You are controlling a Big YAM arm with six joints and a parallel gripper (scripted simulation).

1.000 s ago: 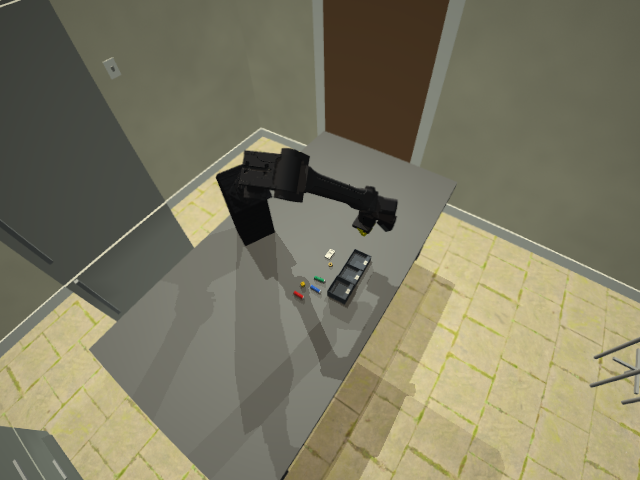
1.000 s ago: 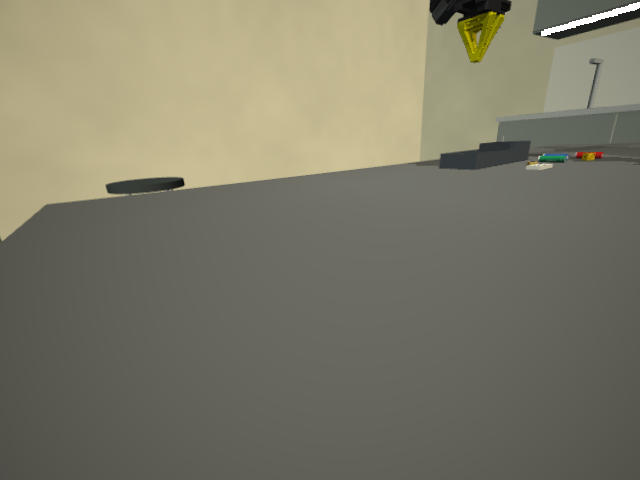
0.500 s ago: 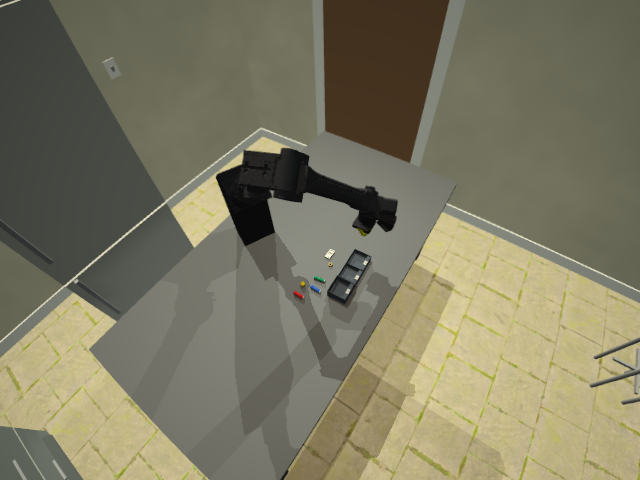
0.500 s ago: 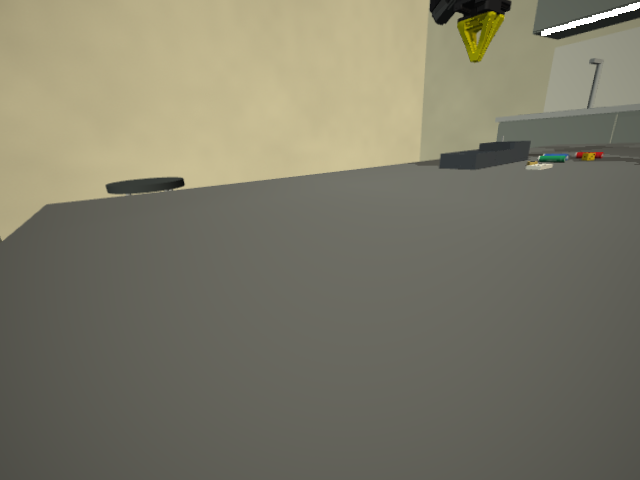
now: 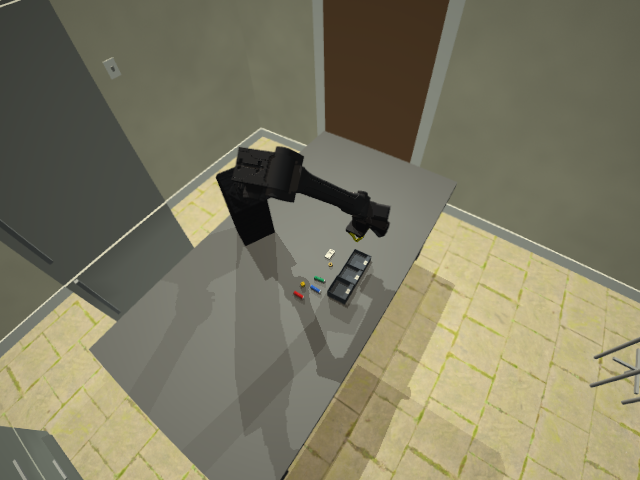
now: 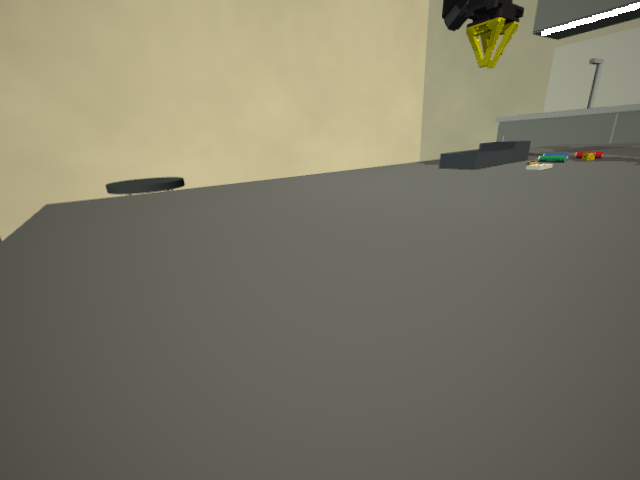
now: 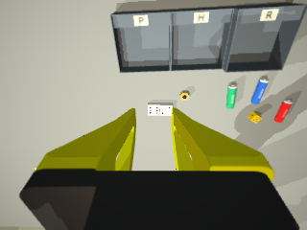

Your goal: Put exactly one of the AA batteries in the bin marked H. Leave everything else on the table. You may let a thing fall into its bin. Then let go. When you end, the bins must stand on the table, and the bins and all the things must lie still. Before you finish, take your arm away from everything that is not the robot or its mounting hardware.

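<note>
Task's thing: any one of three AA batteries, all lying on their sides on the counter (image 5: 206,330) (image 6: 320,310) (image 7: 58,81). Green battery (image 5: 319,279) (image 6: 552,158) (image 7: 231,96) is nearest the bin marked H (image 5: 352,273) (image 7: 197,45); blue battery (image 5: 315,288) (image 7: 259,91) beside it, red battery (image 5: 298,295) (image 6: 599,154) (image 7: 283,111) farther out. Nothing has been binned; H holds no battery.

Fingers (image 5: 355,236) (image 6: 486,66) are parted by a narrow-to-middling gap, nothing between them, held high above the counter. In the wrist view the white domino (image 7: 159,109) shows past the gap, but it is well below, not gripped.

Handling, as judged: small, fairly heavy for its size, stiff, not fragile. Smooth round sleeve, so rolling or slipping is likely if touched off-centre. Grip should be taken at mid-length, fingers across the barrel, closed squarely on both long sides; ends to be avoided, since the cell could pivot there.

Green looks the easiest pick: some room on each side, though blue and the yellow die (image 5: 302,284) (image 6: 588,156) (image 7: 254,117) are close enough to be nudged. Fingers should be opened wider before descent, then the cell lifted clear of the bin wall and released over H.

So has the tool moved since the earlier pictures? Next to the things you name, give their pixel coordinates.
Yes, slightly. In the exterior view, the tool (image 5: 355,238) (image 6: 486,66) (image 7: 153,115) is a little lower and further right of the wall corner (image 6: 423,103).
</note>
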